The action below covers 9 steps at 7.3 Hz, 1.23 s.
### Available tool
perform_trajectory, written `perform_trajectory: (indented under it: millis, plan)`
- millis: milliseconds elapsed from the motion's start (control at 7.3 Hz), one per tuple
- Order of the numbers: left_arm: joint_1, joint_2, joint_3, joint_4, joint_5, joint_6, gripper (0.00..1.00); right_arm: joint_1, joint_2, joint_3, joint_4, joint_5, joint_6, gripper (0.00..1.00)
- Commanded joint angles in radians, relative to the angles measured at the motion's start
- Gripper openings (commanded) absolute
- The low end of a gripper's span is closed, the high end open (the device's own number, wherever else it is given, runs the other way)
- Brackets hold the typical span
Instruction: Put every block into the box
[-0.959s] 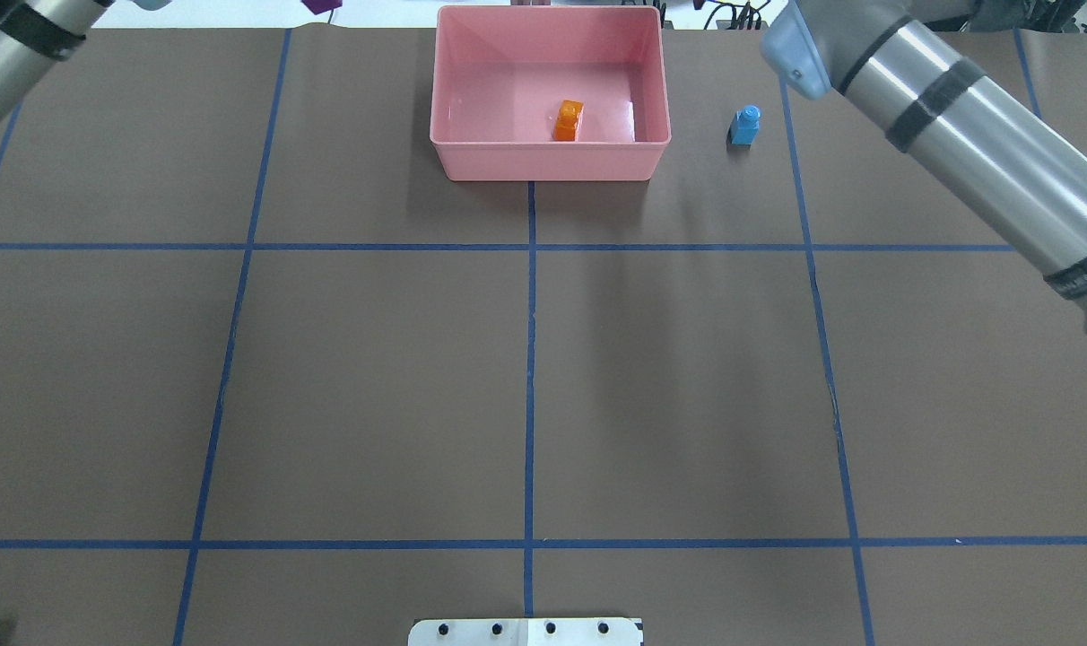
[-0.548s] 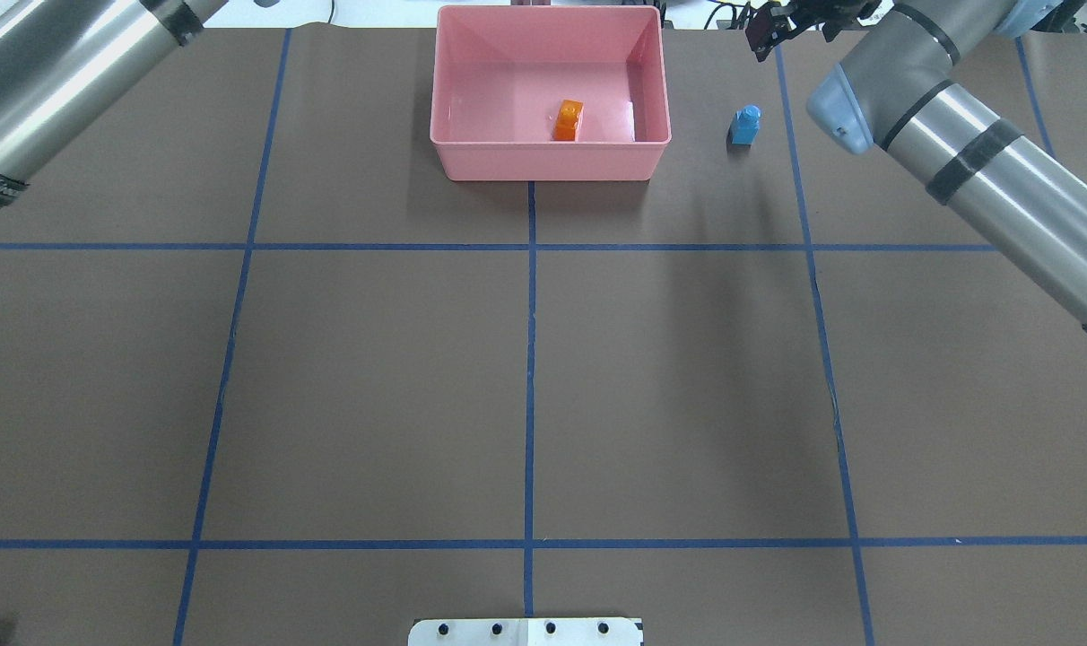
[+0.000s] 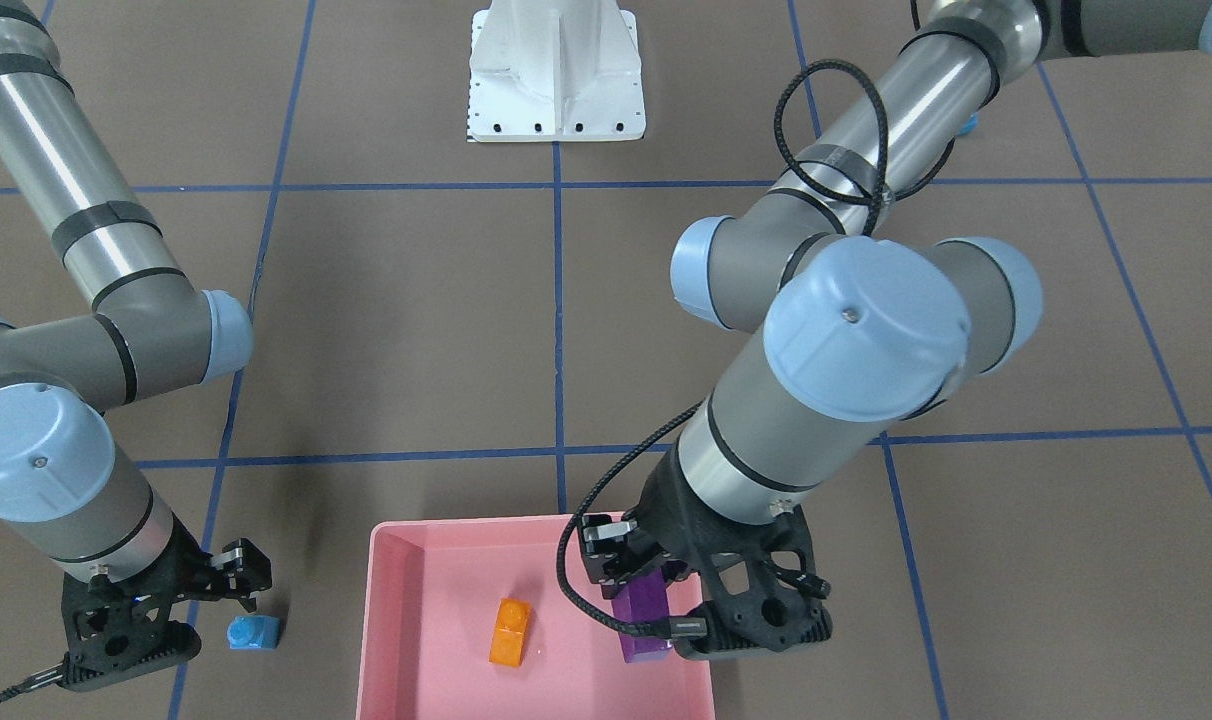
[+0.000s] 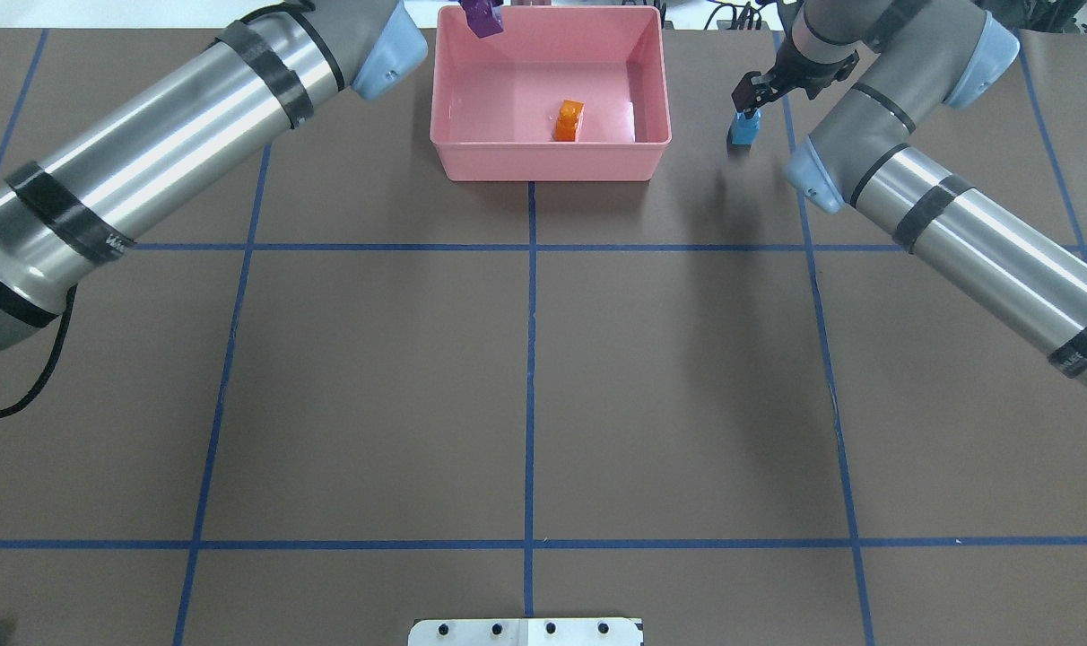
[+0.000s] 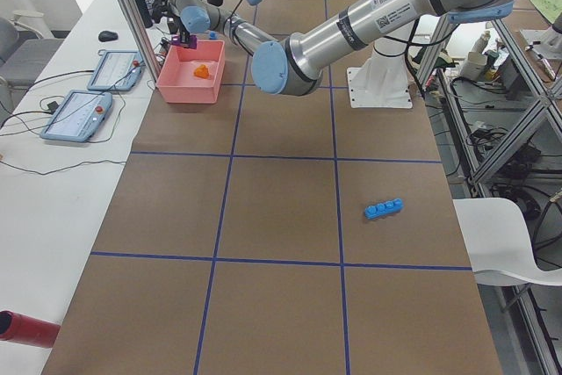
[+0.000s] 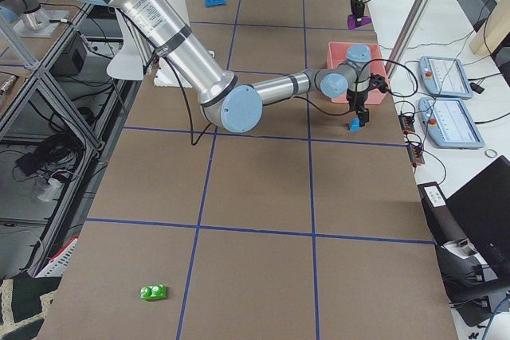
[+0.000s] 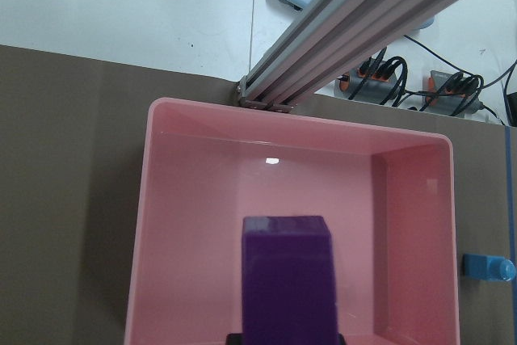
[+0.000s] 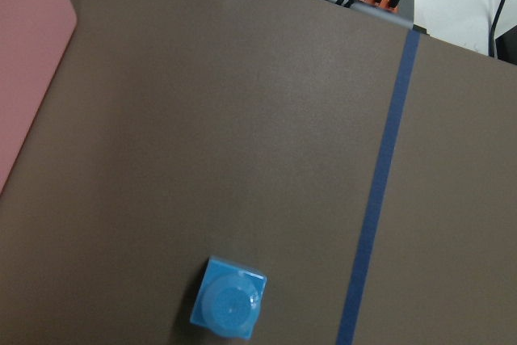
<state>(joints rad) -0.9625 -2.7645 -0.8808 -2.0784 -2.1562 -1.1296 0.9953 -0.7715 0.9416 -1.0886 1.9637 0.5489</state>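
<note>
My left gripper (image 3: pixel 654 600) is shut on the purple oblong block (image 3: pixel 644 618), holding it over the far left part of the pink box (image 4: pixel 543 167); the left wrist view shows the block (image 7: pixel 289 280) above the box floor (image 7: pixel 202 224). The orange block (image 4: pixel 568 119) lies inside the box. My right gripper (image 4: pixel 748 99) hangs open just above the small blue one-stud block (image 4: pixel 744 129), which stands on the table right of the box (image 8: pixel 229 306). The long blue four-stud block (image 5: pixel 384 209) and the green block (image 6: pixel 152 292) lie far off, near the robot's side.
The white robot base (image 3: pixel 556 70) sits at the table's near edge. Beyond the box stand an aluminium post (image 7: pixel 363 30) and tablets (image 6: pixel 446 77) on a white bench. Blue tape lines grid the brown table.
Both arms have moved lower. The left one has brought the purple block over the box. The right gripper has come down over the small blue block.
</note>
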Motion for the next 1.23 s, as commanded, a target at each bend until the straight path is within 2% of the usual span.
perform_trajectory:
  millis: [0,137,274,411,548,822,1096]
  plan:
    - [0.034,-0.003,0.006,-0.014,0.059,-0.006,0.00,-0.032,0.061,-0.153,0.110,-0.006,0.071,0.97]
    - [0.036,-0.003,0.006,-0.015,0.061,-0.006,0.00,-0.035,0.063,-0.161,0.110,-0.009,0.074,0.94]
    - [0.038,-0.003,0.006,-0.015,0.061,-0.006,0.00,-0.038,0.063,-0.178,0.110,-0.011,0.075,0.86]
    - [0.041,-0.003,0.008,-0.015,0.061,-0.006,0.00,-0.043,0.064,-0.188,0.110,-0.011,0.075,0.65]
    - [0.044,-0.003,0.013,-0.015,0.062,-0.006,0.00,-0.047,0.064,-0.190,0.110,-0.012,0.112,0.01]
    - [0.045,-0.007,0.109,-0.127,0.108,-0.039,0.00,-0.047,0.066,-0.187,0.108,-0.017,0.112,0.00]
    - [0.062,-0.033,0.131,-0.144,0.177,-0.157,0.02,-0.020,0.073,-0.178,0.108,-0.016,0.109,0.00]
